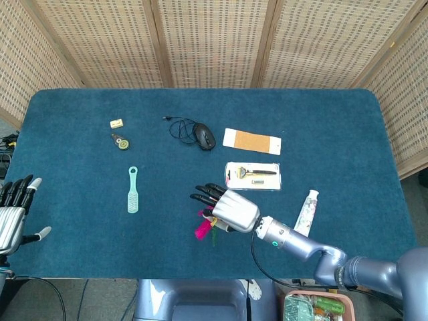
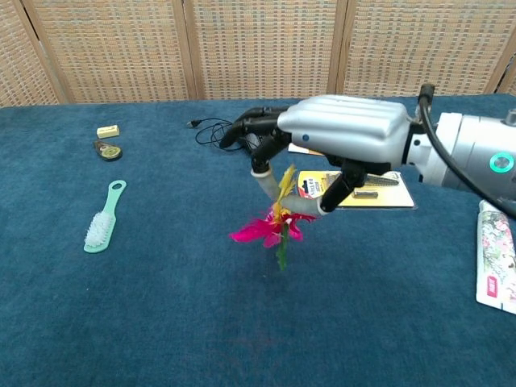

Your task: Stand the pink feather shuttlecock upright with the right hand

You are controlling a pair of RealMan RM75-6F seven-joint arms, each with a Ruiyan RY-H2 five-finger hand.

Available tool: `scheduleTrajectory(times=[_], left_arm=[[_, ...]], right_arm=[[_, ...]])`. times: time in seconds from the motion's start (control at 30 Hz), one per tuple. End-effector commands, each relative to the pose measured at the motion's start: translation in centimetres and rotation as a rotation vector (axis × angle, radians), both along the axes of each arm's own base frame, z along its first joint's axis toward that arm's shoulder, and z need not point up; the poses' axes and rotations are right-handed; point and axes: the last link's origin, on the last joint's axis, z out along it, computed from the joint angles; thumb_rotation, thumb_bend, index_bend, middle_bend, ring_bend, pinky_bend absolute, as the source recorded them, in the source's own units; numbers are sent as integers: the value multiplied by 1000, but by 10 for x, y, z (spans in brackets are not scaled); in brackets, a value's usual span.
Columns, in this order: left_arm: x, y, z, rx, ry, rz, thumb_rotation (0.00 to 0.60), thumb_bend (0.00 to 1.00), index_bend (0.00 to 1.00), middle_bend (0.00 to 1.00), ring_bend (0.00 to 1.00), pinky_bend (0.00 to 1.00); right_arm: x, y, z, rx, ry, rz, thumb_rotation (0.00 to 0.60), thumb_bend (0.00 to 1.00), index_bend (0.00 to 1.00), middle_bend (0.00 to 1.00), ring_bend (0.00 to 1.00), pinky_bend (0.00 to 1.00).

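A: What carries the objects?
B: A blue table (image 1: 348,147).

A: The right hand (image 2: 322,153)?
B: Near centre, fingers curled downward, pinching the pink shuttlecock (image 2: 274,226), which hangs tilted just above the table.

A: The left hand (image 1: 15,207)?
B: At the near left edge, fingers spread, holding nothing.

A: Smaller items?
B: A green brush (image 1: 133,190) left; a mouse (image 1: 204,135) far.

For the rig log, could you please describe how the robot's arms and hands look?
The right hand has a silver shell and black fingers with grey tips. A black cable loops beside its silver-blue forearm, which carries a green ring light. The left hand is likewise silver with black, pale-tipped fingers.
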Motion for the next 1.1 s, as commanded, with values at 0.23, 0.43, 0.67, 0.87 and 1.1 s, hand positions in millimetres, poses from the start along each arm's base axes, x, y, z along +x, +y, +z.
scheduleTrajectory(times=[0.23,0.43,0.67,0.87,1.1], left_arm=[[-1,-3,0,-17,-4,3,600,0,0,0,0,0],[0,-4,0,-17,-6,-4,600,0,0,0,0,0],[0,-3,-2,-21,0,-2,600,0,0,0,0,0],[0,-4,-2,-18,-2,-2,600,0,0,0,0,0],[1,-4,-1,-14,-4,-5,600,0,0,0,0,0]], right_arm=[[12,-17,24,161,-75,-329,600,442,658,108,0,135],[-3,-23,17,162,-1,-419,600,442,658,108,0,135],[-10,-25,12,106,44,-412,600,357,586,106,0,136],[-2,-20,20,101,-67,-401,600,0,0,0,0,127],[4,-14,39,57,-132,-340,600,0,0,0,0,91]])
